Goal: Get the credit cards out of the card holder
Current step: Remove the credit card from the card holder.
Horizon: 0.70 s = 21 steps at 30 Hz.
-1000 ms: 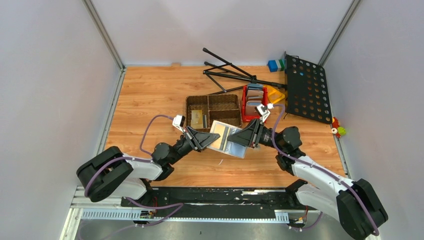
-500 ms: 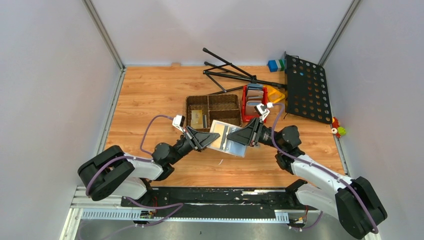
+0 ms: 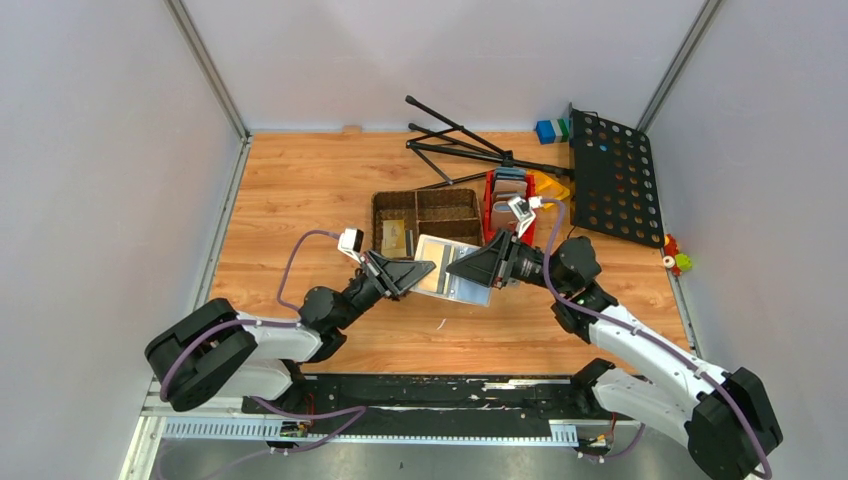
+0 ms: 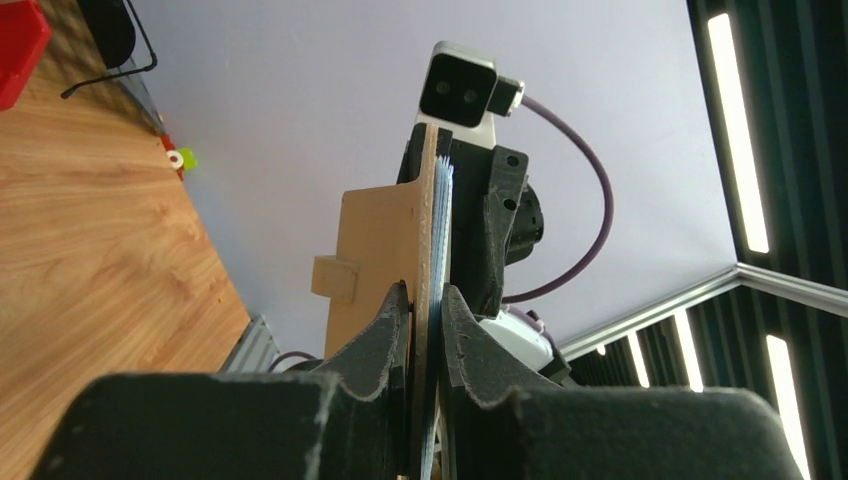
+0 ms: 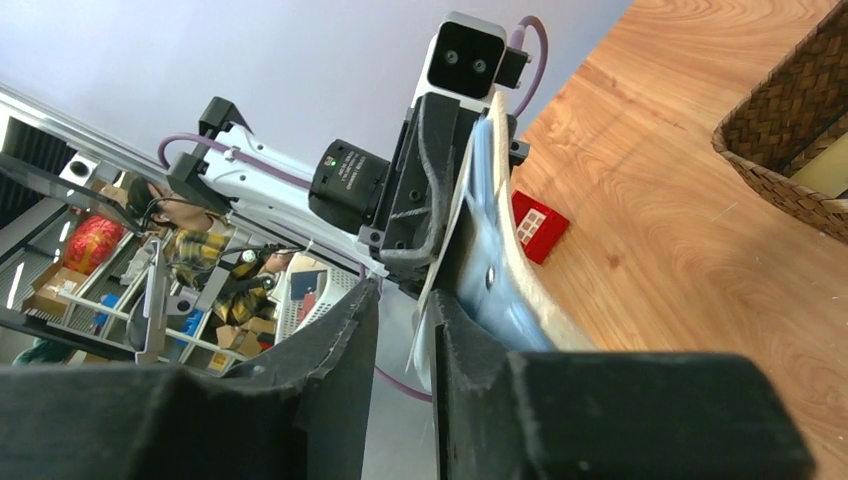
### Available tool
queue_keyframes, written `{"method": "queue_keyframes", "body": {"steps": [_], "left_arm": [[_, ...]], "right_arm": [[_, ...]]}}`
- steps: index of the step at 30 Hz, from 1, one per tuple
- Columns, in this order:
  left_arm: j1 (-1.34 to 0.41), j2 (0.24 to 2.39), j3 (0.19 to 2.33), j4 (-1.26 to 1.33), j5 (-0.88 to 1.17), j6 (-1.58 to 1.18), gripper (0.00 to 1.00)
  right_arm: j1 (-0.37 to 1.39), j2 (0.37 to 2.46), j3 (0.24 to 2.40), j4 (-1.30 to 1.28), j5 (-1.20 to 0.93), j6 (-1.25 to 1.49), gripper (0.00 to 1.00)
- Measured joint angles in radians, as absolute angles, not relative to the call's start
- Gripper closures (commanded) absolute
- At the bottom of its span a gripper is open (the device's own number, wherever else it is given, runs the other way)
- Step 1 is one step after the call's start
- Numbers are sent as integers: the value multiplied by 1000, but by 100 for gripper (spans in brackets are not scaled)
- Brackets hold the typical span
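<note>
The wallet hung over the middle of the bench, left jaws clamped on one edge, right jaws slightly apart round the other, so I figured pinch one card squarely, pull straight.

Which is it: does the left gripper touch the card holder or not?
Touching. In the left wrist view, the left gripper's two fingers press the card holder from both sides.

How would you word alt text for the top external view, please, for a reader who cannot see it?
The left gripper holds an opened beige card holder above the table by its left edge, while the right gripper reaches onto its pale inside. A brown woven basket sits behind.
</note>
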<state>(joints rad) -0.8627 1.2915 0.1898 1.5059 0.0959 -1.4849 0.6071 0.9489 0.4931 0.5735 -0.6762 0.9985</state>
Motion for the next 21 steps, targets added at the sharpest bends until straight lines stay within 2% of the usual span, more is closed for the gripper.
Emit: {"method": "queue_keyframes", "body": {"steps": [6,13,15,17,21], "left_arm": [[-878,1288,192,1467,92,-1475,100],[-887,1277,192,1454,69,-1467,100],[-890,1261,192,1449,65,-1456,93],[-894,1234,192,1433,64,-1438,79],[-903,1145,191,1343,64,-1384,69]], "right_arm": [[643,995,537,487,-643,970,72],[652,1002,540,491,-625,988,77],[654,1002,540,502,-625,1003,86],[656,1002,540,510,-626,1018,95],[660,1005,540,504,-633,1048,98]]}}
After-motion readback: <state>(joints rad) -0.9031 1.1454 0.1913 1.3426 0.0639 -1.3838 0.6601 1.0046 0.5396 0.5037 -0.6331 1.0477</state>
